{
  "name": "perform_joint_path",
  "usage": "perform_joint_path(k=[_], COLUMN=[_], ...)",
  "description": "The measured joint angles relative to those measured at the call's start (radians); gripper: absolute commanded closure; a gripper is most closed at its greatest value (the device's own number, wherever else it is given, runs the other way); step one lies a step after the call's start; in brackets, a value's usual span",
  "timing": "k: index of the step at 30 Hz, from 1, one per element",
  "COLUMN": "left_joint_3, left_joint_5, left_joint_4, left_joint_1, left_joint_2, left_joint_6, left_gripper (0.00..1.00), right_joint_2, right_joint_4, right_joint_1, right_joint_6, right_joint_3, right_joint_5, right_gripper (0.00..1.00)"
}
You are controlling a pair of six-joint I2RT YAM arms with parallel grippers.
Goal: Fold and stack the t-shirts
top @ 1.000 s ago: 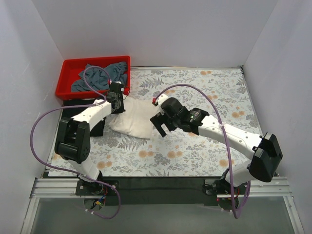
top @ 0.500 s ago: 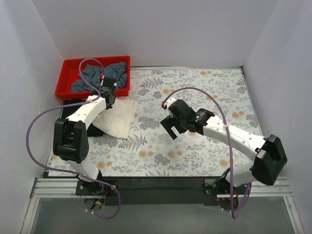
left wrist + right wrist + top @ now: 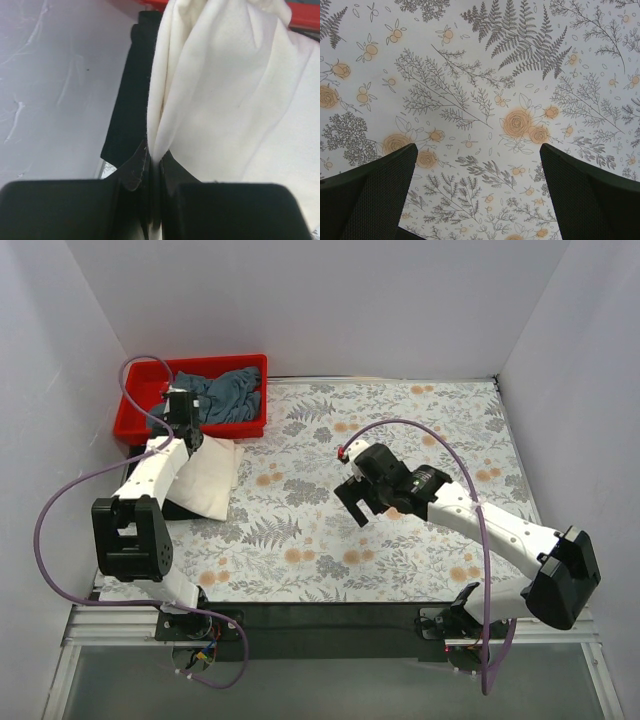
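The folded cream-white t-shirt (image 3: 212, 476) lies at the table's left edge, partly over the folded black t-shirt (image 3: 180, 508). My left gripper (image 3: 186, 434) is shut on the cream shirt's far edge, just in front of the bin. In the left wrist view the jaws pinch a fold of the cream-white t-shirt (image 3: 220, 100), with the black t-shirt (image 3: 127, 110) to its left. The slate grey-blue t-shirt (image 3: 226, 396) lies crumpled in the red bin. My right gripper (image 3: 362, 502) is open and empty above the table's middle. Its fingers (image 3: 367, 195) frame bare floral cloth.
The red plastic bin (image 3: 139, 390) stands at the far left corner. The floral tablecloth (image 3: 420, 430) covers the table. White walls close in the left, back and right sides.
My left gripper has dragged the cream shirt left and away, from the middle-left of the table onto the black shirt. My right gripper has stayed open and shifted slightly to the right.
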Motion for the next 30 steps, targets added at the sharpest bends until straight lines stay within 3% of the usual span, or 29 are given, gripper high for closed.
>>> perform_joint_path(k=[10,30], left_joint_3=[-0.001,0.009], left_joint_5=[0.030,-0.028], left_joint_4=[0.067,0.192], left_joint_1=[0.167,0.249], left_joint_2=[-0.013,0.132], left_joint_6=[0.030,0.089], left_gripper=[1.00,1.00], right_joint_2=[-0.011,-0.003], right_joint_4=[0.002,0.004], right_joint_1=[-0.008,-0.021], right_joint_6=[0.000,-0.033], right_joint_3=[-0.046,-0.053], right_joint_5=[-0.010,-0.010], right_gripper=[0.02,0.03])
